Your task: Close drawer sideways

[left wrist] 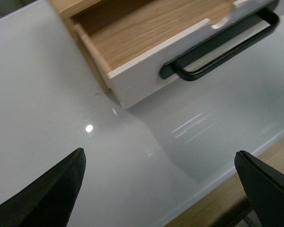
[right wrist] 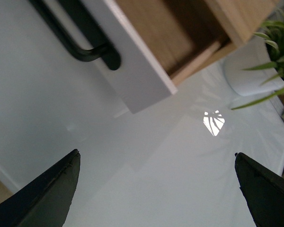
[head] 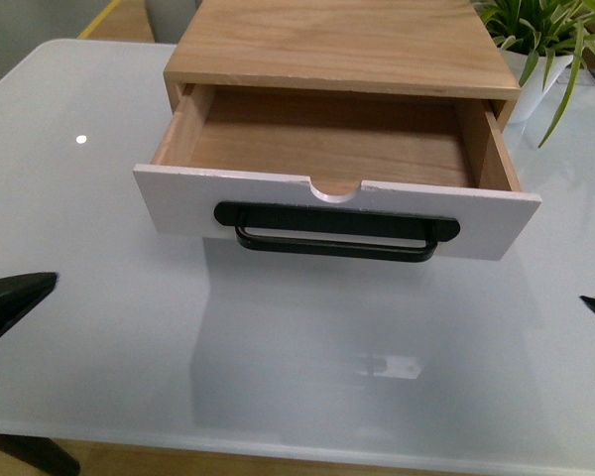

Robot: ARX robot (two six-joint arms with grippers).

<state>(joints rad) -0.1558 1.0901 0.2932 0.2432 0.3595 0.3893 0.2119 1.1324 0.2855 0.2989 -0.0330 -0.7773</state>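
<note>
On the glossy white table [head: 278, 347], centre-back, the drawer [head: 332, 149] stands pulled well out of its wooden case [head: 337, 45], with its interior empty. Judged rigid, light and free-sliding; the case may skid on the slick top. Best contact: the flat white front, beside the black bar handle [head: 337, 226], pushed with a finger's side. Left gripper [left wrist: 163, 189] and right gripper [right wrist: 156, 189]: jaws wide apart, empty, touching nothing, both short of the front.
</note>
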